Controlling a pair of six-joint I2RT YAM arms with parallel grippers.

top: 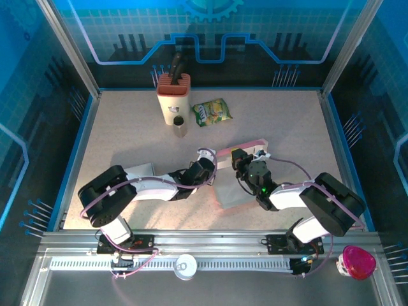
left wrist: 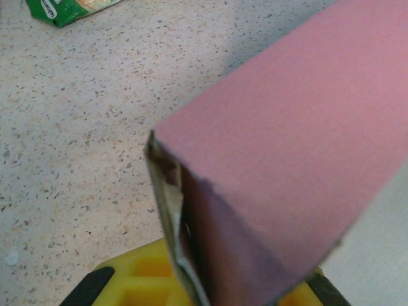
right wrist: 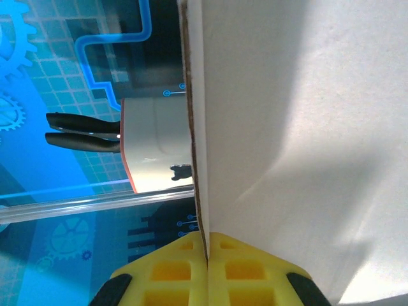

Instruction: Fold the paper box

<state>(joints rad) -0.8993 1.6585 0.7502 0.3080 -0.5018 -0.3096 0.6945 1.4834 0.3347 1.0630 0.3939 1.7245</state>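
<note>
Box, top view: paper box [top: 245, 145] lies on the surface [top: 127, 140], on the arm-base side of the knife block [top: 173, 95] and off to its right. One pink wall is raised; a pale panel lies flat, further from the block.
Arms, top view: left arm [top: 159, 185] and right arm [top: 293, 194] reach in from opposite sides. Their ends meet at the box, well apart from the knife block.
Other items, top view: green snack bag [top: 212, 111] is just right of the knife block. A small dark jar [top: 179, 125] is right at its foot; whether it touches, cannot tell.
Left fingers, left wrist view: left fingers [left wrist: 131, 284] show as yellow pads on either side of a doubled pink wall. The cardboard fills the gap between them, so I read them as clamped on it.
Box, left wrist view: the pink wall stands off the surface. Its corner shows loose, ragged inner layers and is not squared.
Right fingers, right wrist view: right fingers [right wrist: 166, 271] are pressed together on the thin edge of a white panel, which stands on edge here.
Landmark, right wrist view: the knife block shows beyond that panel edge, with nothing between the two.
Progress (judgement): part way. One wall is up and both arms hold the box, but no closed box shape has formed.
Left to do (judgement): raise the flat panel, square the corners and tuck the loose layers in.
</note>
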